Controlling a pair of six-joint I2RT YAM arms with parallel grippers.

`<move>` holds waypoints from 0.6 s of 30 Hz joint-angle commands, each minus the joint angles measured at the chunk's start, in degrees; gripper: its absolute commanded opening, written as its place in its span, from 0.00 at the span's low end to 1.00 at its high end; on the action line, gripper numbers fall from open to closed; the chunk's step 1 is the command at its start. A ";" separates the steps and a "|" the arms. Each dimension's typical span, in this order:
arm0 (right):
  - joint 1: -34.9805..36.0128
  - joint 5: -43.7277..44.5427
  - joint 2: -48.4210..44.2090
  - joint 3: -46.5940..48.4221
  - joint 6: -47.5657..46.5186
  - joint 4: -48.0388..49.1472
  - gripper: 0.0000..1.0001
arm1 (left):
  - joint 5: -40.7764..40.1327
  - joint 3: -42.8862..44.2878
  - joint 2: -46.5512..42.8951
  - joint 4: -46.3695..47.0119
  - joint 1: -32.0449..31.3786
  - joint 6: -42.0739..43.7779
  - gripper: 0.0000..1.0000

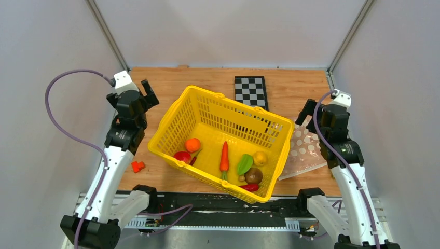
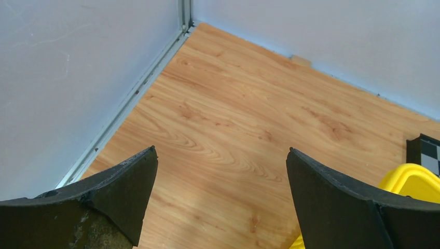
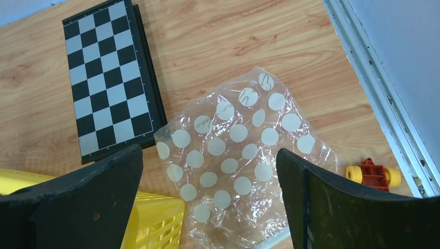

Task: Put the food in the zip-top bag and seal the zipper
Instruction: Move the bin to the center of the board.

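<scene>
The food lies in a yellow mesh basket (image 1: 171,124): an orange (image 1: 192,144), a tomato (image 1: 182,156), a carrot (image 1: 224,156), a green pepper (image 1: 244,164), a lemon (image 1: 260,158), a brown ball (image 1: 253,175) and a red chili (image 1: 250,187). The zip-top bag (image 1: 306,153), clear with white dots, lies flat right of the basket. Its zipper (image 3: 271,240) runs along the near edge. My right gripper (image 3: 210,149) hangs open above the bag (image 3: 238,155), holding nothing. My left gripper (image 2: 221,149) is open over bare wood at the far left, empty.
A checkerboard (image 1: 251,91) lies behind the basket. A small red block (image 1: 137,166) sits near my left arm. A red and yellow toy (image 3: 373,174) rests by the right wall rail. Grey walls close in the table on three sides.
</scene>
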 commanded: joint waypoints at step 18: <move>-0.14 -16.98 -15.72 -13.59 17.81 -13.79 1.00 | 26.55 -4.02 -18.94 6.57 0.42 1.14 1.00</move>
